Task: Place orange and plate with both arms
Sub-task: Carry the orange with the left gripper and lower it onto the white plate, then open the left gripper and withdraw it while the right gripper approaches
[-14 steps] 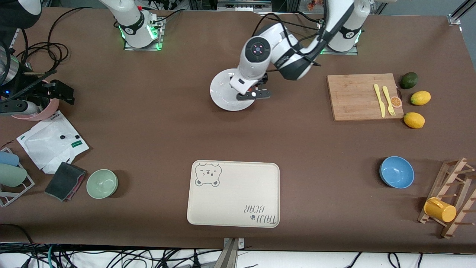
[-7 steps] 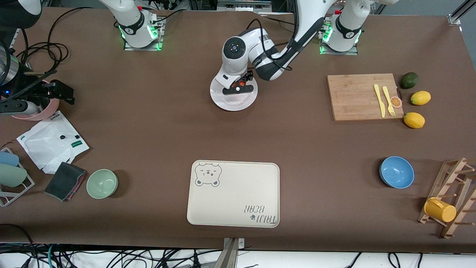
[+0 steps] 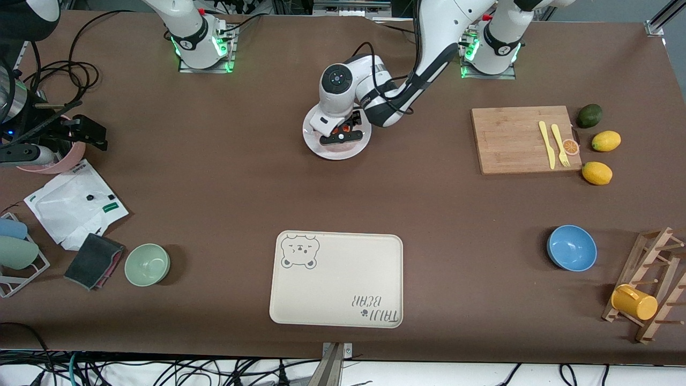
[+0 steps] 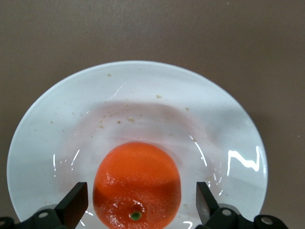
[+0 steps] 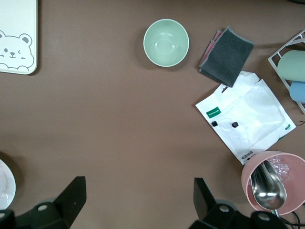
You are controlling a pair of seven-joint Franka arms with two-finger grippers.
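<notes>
Lowered within the last second to low over the plate (image 3: 336,140), the left gripper (image 4: 137,206) now with fingers spread wide to either side of the orange (image 4: 137,184), neither pad touching the fruit. Orange resting on the plate's glossy white floor, near the centre, stem end up; plate itself flat on the brown table, midway between the two arm bases. Judged from that: fruit delivered and released, first half of the job apparently done, plate yet to be moved, most likely toward the bear-print tray (image 3: 336,279) lying bare nearer the front camera. Right gripper (image 5: 137,202) waiting high over the right arm's end of the table, fingers likewise apart and holding nothing. Elsewhere: green bowl (image 3: 147,264) and blue bowl (image 3: 572,247) both without contents; a metal spoon standing in the pink cup (image 5: 274,183); yellow knife and fork on the cutting board (image 3: 522,139).
</notes>
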